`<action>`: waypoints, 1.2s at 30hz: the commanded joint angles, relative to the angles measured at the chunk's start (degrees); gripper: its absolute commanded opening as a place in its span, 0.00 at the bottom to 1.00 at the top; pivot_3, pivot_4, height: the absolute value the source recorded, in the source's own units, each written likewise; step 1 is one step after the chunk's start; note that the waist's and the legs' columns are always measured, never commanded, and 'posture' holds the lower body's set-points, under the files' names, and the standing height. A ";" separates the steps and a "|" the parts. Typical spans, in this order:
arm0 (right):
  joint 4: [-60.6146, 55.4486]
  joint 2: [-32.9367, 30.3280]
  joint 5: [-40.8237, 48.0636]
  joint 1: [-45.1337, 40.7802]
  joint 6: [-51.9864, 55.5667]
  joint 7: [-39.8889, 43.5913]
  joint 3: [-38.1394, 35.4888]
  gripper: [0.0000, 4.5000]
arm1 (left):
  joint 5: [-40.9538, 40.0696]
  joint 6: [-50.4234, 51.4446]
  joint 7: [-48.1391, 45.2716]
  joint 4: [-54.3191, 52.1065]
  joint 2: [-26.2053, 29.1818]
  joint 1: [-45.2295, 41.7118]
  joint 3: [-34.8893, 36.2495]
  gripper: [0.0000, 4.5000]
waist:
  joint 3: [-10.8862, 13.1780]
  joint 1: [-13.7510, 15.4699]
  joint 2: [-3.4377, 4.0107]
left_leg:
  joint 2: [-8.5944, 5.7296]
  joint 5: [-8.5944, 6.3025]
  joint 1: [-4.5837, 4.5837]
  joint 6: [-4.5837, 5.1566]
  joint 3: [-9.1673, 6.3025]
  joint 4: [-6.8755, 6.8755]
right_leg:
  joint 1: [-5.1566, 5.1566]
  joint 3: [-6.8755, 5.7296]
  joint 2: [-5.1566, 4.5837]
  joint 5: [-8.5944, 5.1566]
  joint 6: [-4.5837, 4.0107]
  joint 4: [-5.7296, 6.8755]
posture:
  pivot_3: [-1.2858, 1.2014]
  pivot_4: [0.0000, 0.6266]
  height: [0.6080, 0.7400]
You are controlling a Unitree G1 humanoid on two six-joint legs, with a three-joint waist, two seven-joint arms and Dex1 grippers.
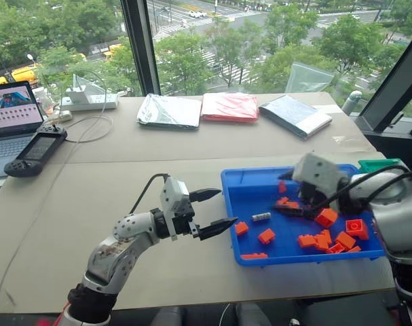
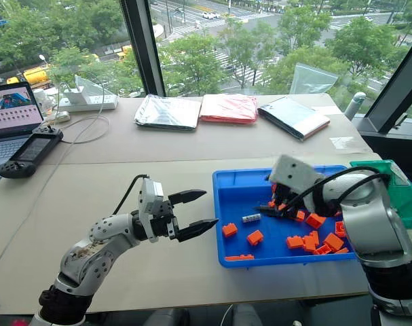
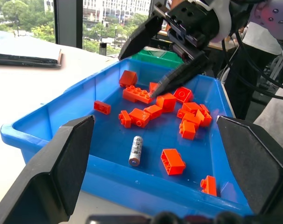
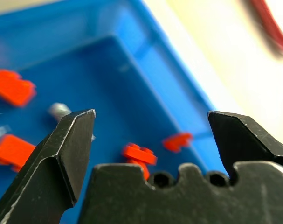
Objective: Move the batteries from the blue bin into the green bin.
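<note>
The long beige table (image 1: 124,183) runs out to the window, and on its right-hand end sits the blue bin (image 1: 236,185), the widest tray here, its near rim close to the table's front edge. Past its far right corner the green bin (image 1: 379,165) peeks out from behind the right arm, touching or just beside the blue one; I cannot tell which. At the far side of the table lie three flat pouches, silver (image 1: 170,111), red (image 1: 230,106) and grey (image 1: 295,115), and on the left edge stand a laptop (image 1: 11,115) and a black handheld controller (image 1: 36,151). The left gripper (image 1: 211,212) hangs level just outside the blue bin's left wall, pointing in toward it, its two black fingers spread wide with nothing between them. The right gripper (image 3: 153,65) reaches out high over the blue bin from the far right side, fingers also wide apart and empty, both tips well clear of the orange bricks. Orange toy bricks (image 1: 326,238) are scattered over the bin's floor, thickest toward the right. A single silver battery (image 1: 260,217) lies flat on the blue floor near the bin's middle, apart from the bricks, between the two grippers.
</note>
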 commanded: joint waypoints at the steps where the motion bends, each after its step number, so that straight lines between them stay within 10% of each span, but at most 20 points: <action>1: 4.97 -1.65 2.74 -2.51 -5.64 3.06 2.10 0.99 | -0.49 -0.08 0.61 -2.31 -0.18 -0.28 0.59 1.00 | 0.00 0.02 -0.01 | 0.00 0.00 0.00 0.00 0.00 0.00 | 0.00 0.00 0.00 0.00 0.00 0.00 | 0.52 0.24 1.00; 14: 21.26 1.75 0.83 -7.68 -16.49 4.51 12.17 0.99 | -0.41 0.10 2.96 -4.51 0.09 1.60 1.45 1.00 | 0.00 -0.07 0.00 | 0.03 0.00 -0.02 0.00 -0.01 -0.03 | -0.09 0.00 0.02 0.00 -0.01 0.04 | 0.52 0.24 1.00; 27: 29.19 3.24 -3.19 -8.09 -18.74 3.59 17.38 0.08 | -0.21 -0.25 3.44 -4.40 -0.07 1.69 1.38 1.00 | 0.00 -0.04 0.00 | 0.01 0.00 -0.01 -0.01 -0.01 -0.02 | -0.09 0.00 0.00 0.01 -0.01 0.07 | 0.52 0.24 1.00; 36: 22.46 5.05 -0.01 -8.42 -8.65 -10.88 2.97 0.06 | 0.47 -1.35 2.66 -3.36 -0.29 1.47 1.12 1.00 | 0.00 -0.01 0.00 | 0.00 0.00 -0.04 -0.01 -0.01 -0.01 | -0.14 0.01 -0.01 0.01 -0.01 0.11 | 0.52 0.24 1.00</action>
